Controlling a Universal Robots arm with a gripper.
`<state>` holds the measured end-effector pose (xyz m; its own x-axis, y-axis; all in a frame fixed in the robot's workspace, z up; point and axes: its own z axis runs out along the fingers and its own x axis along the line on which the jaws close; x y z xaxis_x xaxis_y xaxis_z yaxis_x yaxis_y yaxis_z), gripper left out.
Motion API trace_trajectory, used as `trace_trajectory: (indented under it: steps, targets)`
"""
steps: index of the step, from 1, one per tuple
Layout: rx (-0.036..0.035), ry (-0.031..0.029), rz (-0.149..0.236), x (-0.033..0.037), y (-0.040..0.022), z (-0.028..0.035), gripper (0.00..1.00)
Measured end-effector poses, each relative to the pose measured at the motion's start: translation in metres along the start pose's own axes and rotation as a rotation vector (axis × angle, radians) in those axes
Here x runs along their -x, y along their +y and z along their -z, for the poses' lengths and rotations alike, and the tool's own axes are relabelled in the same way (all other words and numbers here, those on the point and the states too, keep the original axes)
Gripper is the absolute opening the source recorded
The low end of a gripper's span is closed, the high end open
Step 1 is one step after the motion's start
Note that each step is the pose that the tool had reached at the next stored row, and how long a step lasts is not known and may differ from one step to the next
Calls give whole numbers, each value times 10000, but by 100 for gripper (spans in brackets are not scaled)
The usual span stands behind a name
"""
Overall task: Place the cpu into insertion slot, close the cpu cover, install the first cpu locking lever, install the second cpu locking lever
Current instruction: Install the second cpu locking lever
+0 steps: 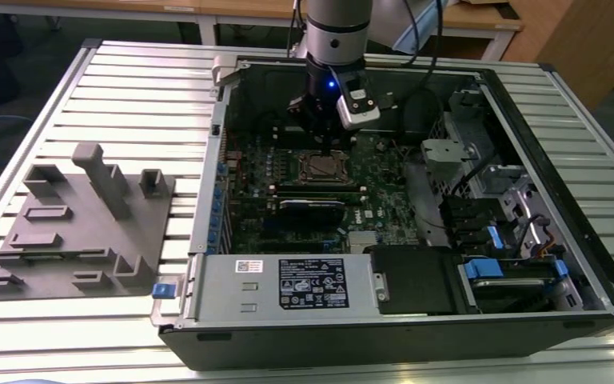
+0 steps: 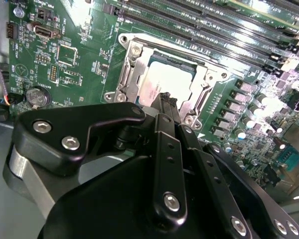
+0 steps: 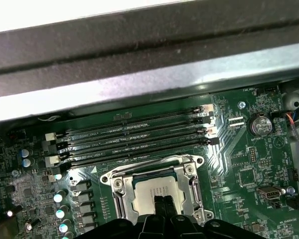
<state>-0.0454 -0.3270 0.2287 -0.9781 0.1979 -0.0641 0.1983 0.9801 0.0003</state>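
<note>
On the exterior view's left, a grey fixture block (image 1: 77, 224) with upright posts and recesses lies on the slatted aluminium table (image 1: 125, 72), just beside the open computer case (image 1: 563, 200). Inside the case, the green motherboard (image 1: 376, 180) fills the floor; a power supply unit (image 1: 281, 284) with a label sits along the near edge, and drive bays with blue tabs (image 1: 499, 256) occupy the exterior view's right.

The arm descends into the far part of the case, and its gripper (image 1: 323, 132) hangs just above the insertion slot (image 1: 320, 166). In the second wrist view the gripper (image 2: 165, 102) has its black fingers (image 2: 162, 130) pressed together, clenched with nothing between them, the tips directly over the socket.

The cpu (image 2: 162, 82) lies seated in the insertion slot (image 2: 134, 52), its pale metal top showing through the window of the cpu cover (image 2: 202, 82), which lies flat over it. In the first wrist view the cpu (image 3: 152, 191) sits framed by the cpu cover (image 3: 127, 185), with four long black memory slots (image 3: 134, 137) just beyond it and a coin cell battery (image 3: 260, 124) to one side.
</note>
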Motion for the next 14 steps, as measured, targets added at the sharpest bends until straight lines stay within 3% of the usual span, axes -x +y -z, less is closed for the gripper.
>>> trace_trajectory:
  steps: [6, 14]
  targets:
    - [-43, -8, 3, 2, -8, 6, 11]
    - [-53, -12, 3, 23, -94, 4, 11]
